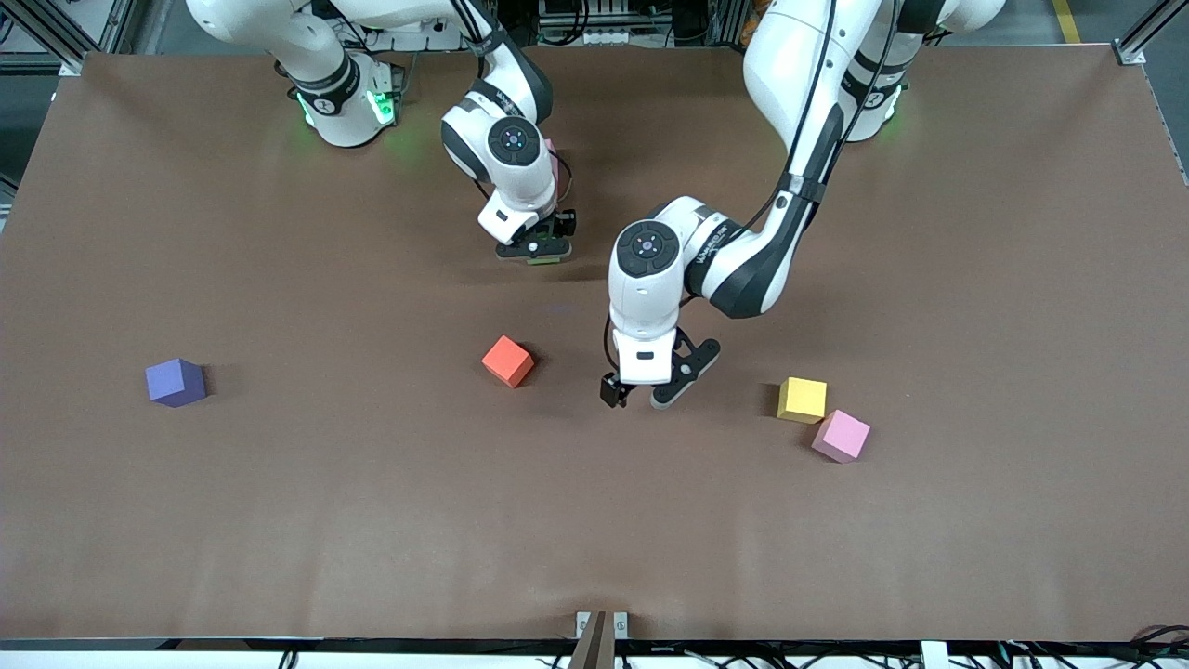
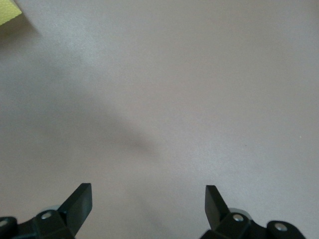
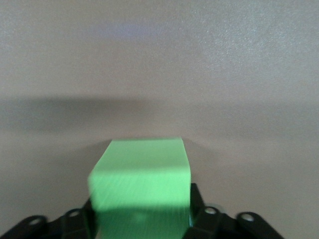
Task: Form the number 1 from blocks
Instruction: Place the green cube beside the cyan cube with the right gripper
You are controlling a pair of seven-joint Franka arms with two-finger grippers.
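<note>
The right gripper [image 3: 142, 219] sits low over the worktop [image 1: 279, 502] near the robots' bases, and in the right wrist view a green block [image 3: 142, 184] fills the gap between its fingers [image 3: 199, 211]; whether they are clamping it or letting go I cannot tell, though the block looks to be at or just above the surface. A sliver of pink [image 1: 552, 158] shows beside that wrist in the front view, too hidden to call. The left gripper [image 1: 641, 395] hangs over bare worktop between the red block [image 1: 508, 360] and the yellow cube [image 1: 802, 400], its fingers [image 2: 79, 199] spread wide with nothing between them. The pink block [image 1: 842, 435] lies just beside the yellow cube, nearer the front camera, and a purple cube [image 1: 175, 382] sits well apart toward the right arm's end. The step in hand looks like setting the green block into the column of the 1. To do it well, the block should rest flat and square before the fingers part, and the gripper should rise straight up so the foam is not dragged askew. The left arm would do best taking the red or pink block
</note>
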